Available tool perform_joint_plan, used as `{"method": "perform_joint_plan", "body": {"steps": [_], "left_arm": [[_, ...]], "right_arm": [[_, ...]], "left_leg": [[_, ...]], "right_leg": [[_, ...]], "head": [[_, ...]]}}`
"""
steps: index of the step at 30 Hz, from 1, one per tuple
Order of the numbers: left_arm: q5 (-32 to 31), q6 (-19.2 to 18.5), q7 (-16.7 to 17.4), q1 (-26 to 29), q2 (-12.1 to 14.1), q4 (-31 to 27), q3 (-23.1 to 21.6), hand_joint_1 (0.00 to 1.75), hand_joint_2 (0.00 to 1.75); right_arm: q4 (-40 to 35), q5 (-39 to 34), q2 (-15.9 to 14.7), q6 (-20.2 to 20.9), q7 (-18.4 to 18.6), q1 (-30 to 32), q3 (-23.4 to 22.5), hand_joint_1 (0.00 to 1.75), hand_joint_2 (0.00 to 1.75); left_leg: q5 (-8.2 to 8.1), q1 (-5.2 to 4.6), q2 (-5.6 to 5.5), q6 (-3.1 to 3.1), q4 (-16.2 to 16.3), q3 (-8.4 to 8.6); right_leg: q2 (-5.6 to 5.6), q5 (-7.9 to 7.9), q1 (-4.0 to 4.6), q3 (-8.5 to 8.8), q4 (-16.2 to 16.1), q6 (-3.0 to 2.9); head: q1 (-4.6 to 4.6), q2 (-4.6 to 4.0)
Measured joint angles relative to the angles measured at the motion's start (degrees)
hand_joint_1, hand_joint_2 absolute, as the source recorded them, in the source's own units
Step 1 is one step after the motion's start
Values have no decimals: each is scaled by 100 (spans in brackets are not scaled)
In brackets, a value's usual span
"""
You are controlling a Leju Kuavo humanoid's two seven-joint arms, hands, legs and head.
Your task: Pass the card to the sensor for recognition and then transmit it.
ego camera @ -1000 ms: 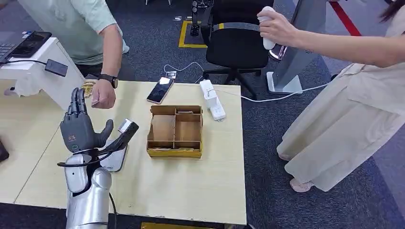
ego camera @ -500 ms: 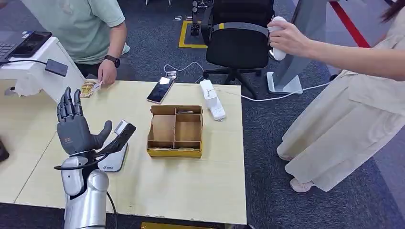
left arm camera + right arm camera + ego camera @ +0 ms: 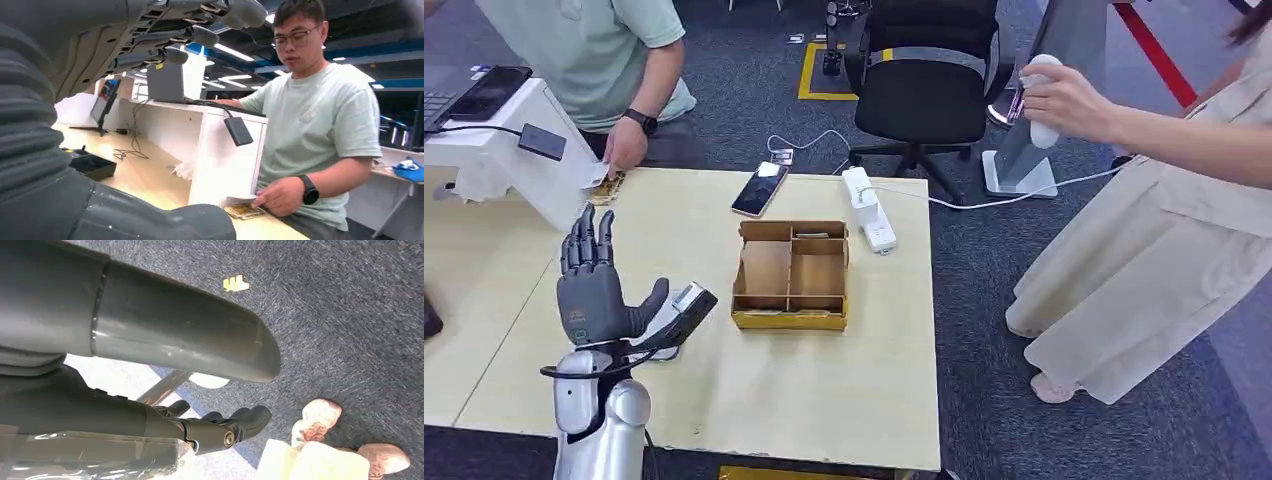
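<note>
Left hand (image 3: 594, 290) is up with fingers spread wide and empty, the card (image 3: 596, 177) lies beyond its fingertips under a person's hand (image 3: 624, 150), so pickup, sensor (image 3: 662, 325) scan and handover all look undone.

Bare tabletop (image 3: 754, 390) lies open before the left hand (image 3: 592, 292) — cardboard tray (image 3: 790, 276) blocks its right.
</note>
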Motion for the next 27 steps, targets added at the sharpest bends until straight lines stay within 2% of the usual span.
{"method": "perform_joint_plan", "body": {"steps": [8,18,27], "left_arm": [[94,-55,-103,154,39,-123,-112,0,175],[92,-433,-214,488,140,-221,-505,0,175],[188,-752,-315,665,494,-212,-1152,0,175]], "right_arm": [[2,0,4,-33,-26,0,-81,0,0],[9,0,24,-112,-96,-9,-175,0,0],[42,0,31,-164,-118,-58,-229,0,0]], "left_leg": [[0,0,0,0,0,0],[-1,0,0,1,0,0],[-1,0,0,1,0,0]], "right_leg": [[0,0,0,0,0,0],[0,0,0,0,-1,0],[0,0,0,0,-1,0]], "head": [[-2,2],[-2,2],[-2,0]]}}
